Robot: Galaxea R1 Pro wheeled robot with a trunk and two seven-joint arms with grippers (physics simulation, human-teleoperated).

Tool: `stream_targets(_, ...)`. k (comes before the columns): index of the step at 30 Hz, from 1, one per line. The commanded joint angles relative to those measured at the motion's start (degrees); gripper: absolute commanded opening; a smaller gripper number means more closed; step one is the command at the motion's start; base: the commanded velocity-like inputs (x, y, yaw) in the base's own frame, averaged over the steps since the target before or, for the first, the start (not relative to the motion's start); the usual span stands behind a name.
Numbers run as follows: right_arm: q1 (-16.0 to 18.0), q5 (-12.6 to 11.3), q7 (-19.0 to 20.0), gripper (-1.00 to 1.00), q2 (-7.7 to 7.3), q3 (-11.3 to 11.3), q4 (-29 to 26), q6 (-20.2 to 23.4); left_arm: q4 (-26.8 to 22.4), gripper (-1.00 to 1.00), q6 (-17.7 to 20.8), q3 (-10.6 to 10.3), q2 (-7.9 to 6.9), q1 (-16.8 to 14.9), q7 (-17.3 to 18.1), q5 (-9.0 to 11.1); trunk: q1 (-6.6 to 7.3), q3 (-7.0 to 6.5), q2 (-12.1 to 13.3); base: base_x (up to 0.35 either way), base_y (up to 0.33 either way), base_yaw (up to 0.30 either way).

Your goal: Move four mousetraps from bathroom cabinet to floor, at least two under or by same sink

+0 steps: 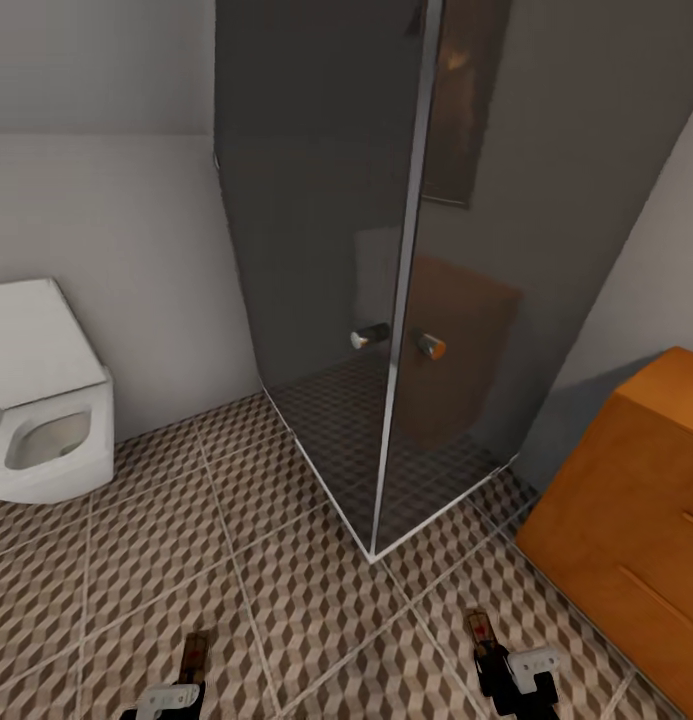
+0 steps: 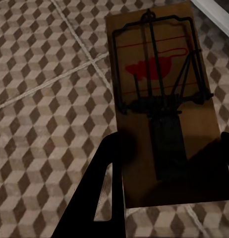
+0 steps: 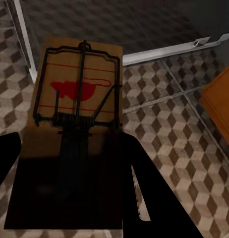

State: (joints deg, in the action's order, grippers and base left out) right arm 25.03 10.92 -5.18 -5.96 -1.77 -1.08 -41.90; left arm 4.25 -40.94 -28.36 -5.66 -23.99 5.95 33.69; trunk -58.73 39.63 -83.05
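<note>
Pinching a mousetrap each: left claw (image 2: 166, 191) w/ left mousetrap (image 2: 161, 99), right claw (image 3: 70, 191) w/ right mousetrap (image 3: 77, 114).

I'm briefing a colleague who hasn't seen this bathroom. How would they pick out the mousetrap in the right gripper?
Start at the orange-brown cabinet beside the glass shower. Just left of it, low over the tiled floor, the right gripper holds a tan mousetrap. The left gripper's trap lies toward the toilet.

Head view high, facing down at bathroom floor (image 1: 286, 560), wrist views close above it

Matt, seemingly wooden mousetraps (image 2: 161, 106)
</note>
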Motion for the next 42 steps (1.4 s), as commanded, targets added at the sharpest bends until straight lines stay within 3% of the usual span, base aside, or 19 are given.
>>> stream_targets(1,0.0,0.5,-0.5,-1.00,-0.01,-0.2,0.0,-0.1,0.2,-1.00,-0.2,-0.2,0.03,-0.1,0.6,0.6,0.00,0.05,0.0,0.000,0.000,0.288)
stream_targets(42,0.0,0.5,-0.5,-1.00,0.02,-0.2,0.0,-0.1,0.2,-1.00,-0.2,-0.2,0.21,-0.1,0.6,0.6,0.00,0.05,0.0,0.000,0.000,0.288)
